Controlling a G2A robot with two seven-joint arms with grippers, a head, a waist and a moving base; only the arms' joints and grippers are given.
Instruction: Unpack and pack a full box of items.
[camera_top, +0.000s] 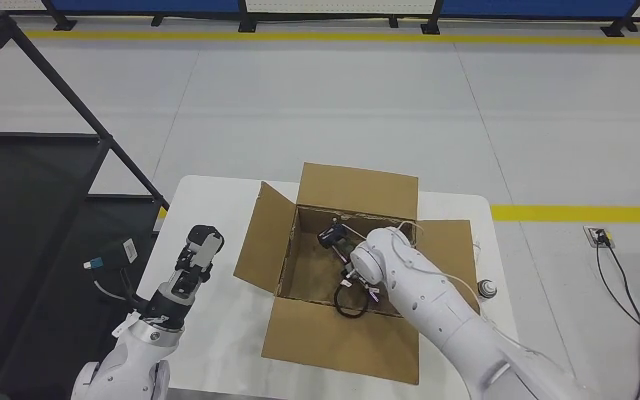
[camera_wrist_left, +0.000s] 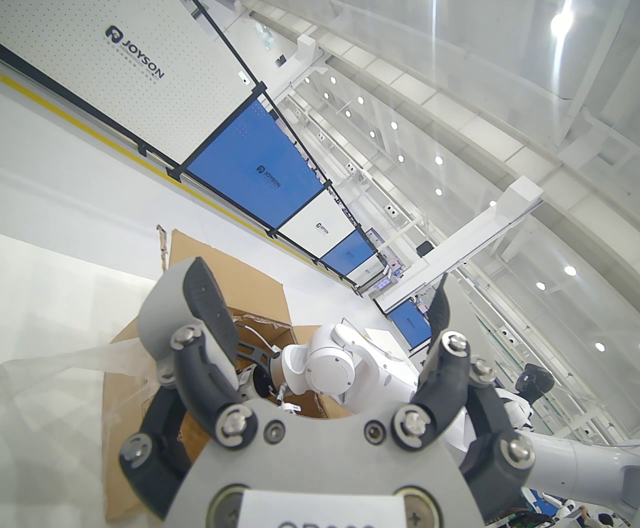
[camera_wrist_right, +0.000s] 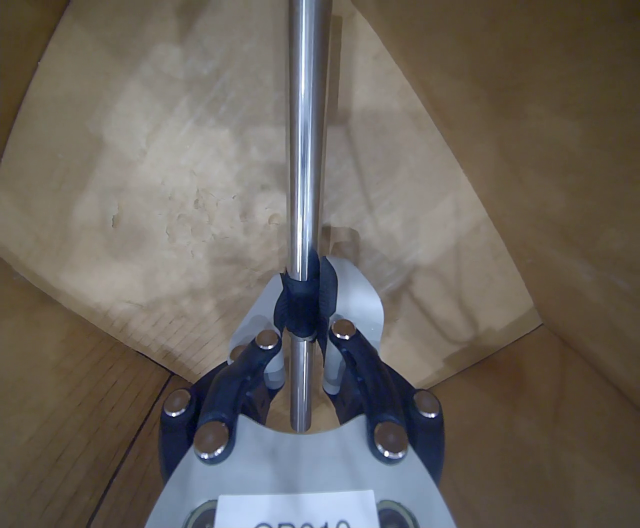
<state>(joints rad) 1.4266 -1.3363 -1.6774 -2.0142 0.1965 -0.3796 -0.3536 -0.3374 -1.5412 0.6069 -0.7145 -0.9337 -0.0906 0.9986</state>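
1. My right gripper is down inside the box, pinched on a steel rod near one end.
2. Held so far off-centre, the rod could swing in the grip or snag a wall when lifted.
3. The right wrist view gives me that pinch. The top view buries it under the arm, yet places the left gripper, spread and empty, off to the box's side, and shows a dark loop inside, perhaps cable.

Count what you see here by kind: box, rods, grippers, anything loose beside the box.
1 cardboard box
1 metal rod
1 small loose item beside the box
2 grippers: left gripper open, right gripper shut on the metal rod
Total: 5
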